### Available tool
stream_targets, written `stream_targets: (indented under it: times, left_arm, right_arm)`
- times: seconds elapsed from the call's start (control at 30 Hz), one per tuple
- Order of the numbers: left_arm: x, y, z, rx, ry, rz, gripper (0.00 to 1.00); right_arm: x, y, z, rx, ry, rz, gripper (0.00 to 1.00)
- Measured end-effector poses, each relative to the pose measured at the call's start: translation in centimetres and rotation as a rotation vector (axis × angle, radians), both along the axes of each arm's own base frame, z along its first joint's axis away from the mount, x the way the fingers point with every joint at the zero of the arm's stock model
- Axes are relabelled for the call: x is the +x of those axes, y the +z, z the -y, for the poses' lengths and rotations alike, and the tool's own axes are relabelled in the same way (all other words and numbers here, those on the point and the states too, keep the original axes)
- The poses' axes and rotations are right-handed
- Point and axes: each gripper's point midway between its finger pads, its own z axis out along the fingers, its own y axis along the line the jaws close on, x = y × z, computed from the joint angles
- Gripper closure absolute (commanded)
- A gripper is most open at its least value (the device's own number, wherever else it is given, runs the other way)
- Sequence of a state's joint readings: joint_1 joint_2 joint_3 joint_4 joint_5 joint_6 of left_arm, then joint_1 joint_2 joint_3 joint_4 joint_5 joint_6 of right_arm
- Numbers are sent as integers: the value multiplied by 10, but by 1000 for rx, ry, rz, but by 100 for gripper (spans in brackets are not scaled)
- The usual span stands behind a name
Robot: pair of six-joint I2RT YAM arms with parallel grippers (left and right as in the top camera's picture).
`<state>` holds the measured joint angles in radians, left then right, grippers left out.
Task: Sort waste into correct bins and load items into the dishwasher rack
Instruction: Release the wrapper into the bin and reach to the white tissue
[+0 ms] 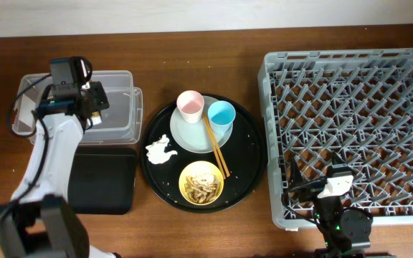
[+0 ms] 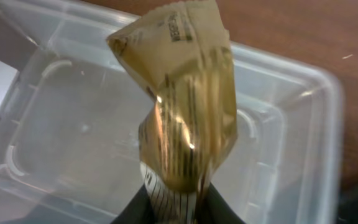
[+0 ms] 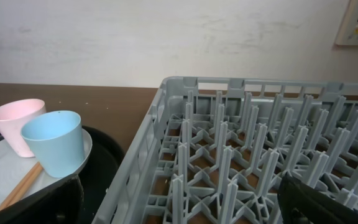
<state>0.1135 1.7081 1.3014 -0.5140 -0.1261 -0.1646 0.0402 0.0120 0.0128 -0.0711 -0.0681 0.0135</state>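
Note:
My left gripper [image 1: 94, 100] is opening to let go of the small gold-foil wrapper [image 2: 185, 93] above the clear plastic box [image 1: 120, 118], which also fills the left wrist view [image 2: 61, 130]. The shallow black tray [image 1: 106, 179] lies in front of the box. The crumpled white paper ball [image 1: 160, 150], pink cup [image 1: 190, 106], light-blue cup [image 1: 221, 114], grey plate [image 1: 191, 134], chopsticks [image 1: 217, 148] and yellow bowl [image 1: 201, 183] with food scraps sit on a round black tray [image 1: 246, 161]. My right gripper [image 3: 185, 208] is open and empty over the front left corner of the grey rack [image 1: 357, 122].
The right wrist view shows the rack's pegs [image 3: 247, 155] ahead, with the pink cup [image 3: 16, 124], blue cup [image 3: 53, 143] and a chopstick [image 3: 18, 188] to the left. A wall stands behind the table. Bare wood lies between the round tray and the rack.

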Motion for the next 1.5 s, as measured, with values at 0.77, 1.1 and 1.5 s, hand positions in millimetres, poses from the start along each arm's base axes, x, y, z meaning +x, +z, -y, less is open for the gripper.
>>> stream_targets:
  times: [0.77,1.1,1.5]
  left_arm:
    - [-124,36,106,-198,-346,-276,35]
    - [-145,5,183,35,-839,-328,23]
    - [-136,-41,187,161,-1016,-452,25]
  right_arm:
    - [0,0,0,0,0,0,2]
    - [0,0,0,1,0,0,2]
    - [0,0,0,0,0,0,2]
